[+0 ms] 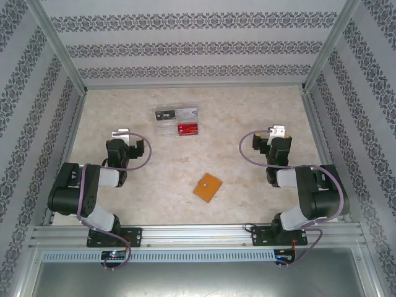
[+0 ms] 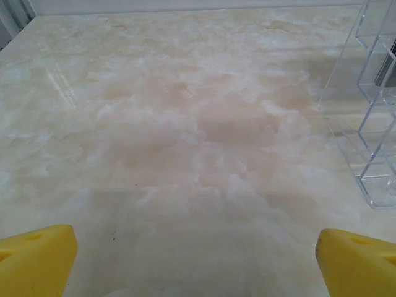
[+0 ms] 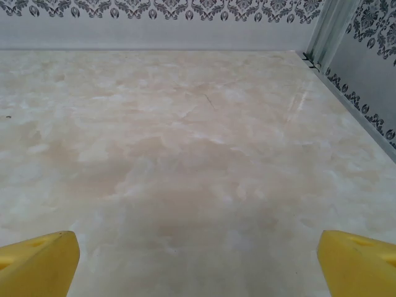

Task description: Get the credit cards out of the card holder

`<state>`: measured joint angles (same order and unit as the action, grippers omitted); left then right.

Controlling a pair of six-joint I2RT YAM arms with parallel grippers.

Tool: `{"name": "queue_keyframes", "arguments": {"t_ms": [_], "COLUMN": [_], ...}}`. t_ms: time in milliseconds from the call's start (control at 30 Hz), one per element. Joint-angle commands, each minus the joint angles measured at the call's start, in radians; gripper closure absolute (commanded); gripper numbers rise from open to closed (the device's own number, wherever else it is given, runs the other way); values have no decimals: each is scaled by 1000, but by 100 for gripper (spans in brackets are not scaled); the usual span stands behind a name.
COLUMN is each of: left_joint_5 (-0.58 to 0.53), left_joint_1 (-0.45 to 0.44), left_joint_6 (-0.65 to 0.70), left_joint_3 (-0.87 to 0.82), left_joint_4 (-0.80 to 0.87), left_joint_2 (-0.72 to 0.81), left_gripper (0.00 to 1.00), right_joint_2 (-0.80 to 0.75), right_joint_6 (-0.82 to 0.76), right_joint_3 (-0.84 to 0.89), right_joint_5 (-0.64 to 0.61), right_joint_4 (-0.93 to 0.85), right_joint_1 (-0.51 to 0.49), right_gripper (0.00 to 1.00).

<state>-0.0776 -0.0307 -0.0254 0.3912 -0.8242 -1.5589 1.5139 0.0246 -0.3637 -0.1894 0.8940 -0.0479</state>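
Marbled beige tabletop (image 1: 154,185) carries the card holder (image 1: 207,187), lying flat near the front middle, between the two arms and touched by neither. Farther back, well apart from it, sits a clear compartment tray (image 1: 177,121) with cards inside. The left gripper (image 1: 120,133) and right gripper (image 1: 276,131) both stand spread wide, holding nothing.
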Motion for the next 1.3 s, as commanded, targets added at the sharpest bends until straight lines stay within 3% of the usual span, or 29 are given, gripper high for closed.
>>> {"name": "queue_keyframes", "arguments": {"t_ms": [0, 833, 900, 1067, 1167, 1267], "left_joint_5": [21, 60, 102, -22, -168, -226], "left_joint_1": [11, 20, 20, 13, 14, 13], "left_joint_6": [19, 23, 44, -19, -172, -326], "left_joint_3": [15, 25, 55, 162, 243, 392], "left_joint_4": [-20, 2, 77, 373, 569, 851], "left_joint_2": [-1, 6, 31, 181, 288, 354], "left_gripper": [1, 0, 0, 0, 0, 0], "right_joint_2": [-6, -7, -9, -50, -60, -62], "right_joint_6": [18, 21, 20, 22, -10, -8], "right_joint_3": [-11, -14, -11, 14, 52, 57], "right_joint_5": [15, 24, 23, -34, -71, -71], "right_joint_4": [17, 11, 14, 51, 71, 80], "right_joint_1": [3, 7, 9, -7, -42, -41], "right_gripper": [2, 2, 2, 2, 2, 2]}}
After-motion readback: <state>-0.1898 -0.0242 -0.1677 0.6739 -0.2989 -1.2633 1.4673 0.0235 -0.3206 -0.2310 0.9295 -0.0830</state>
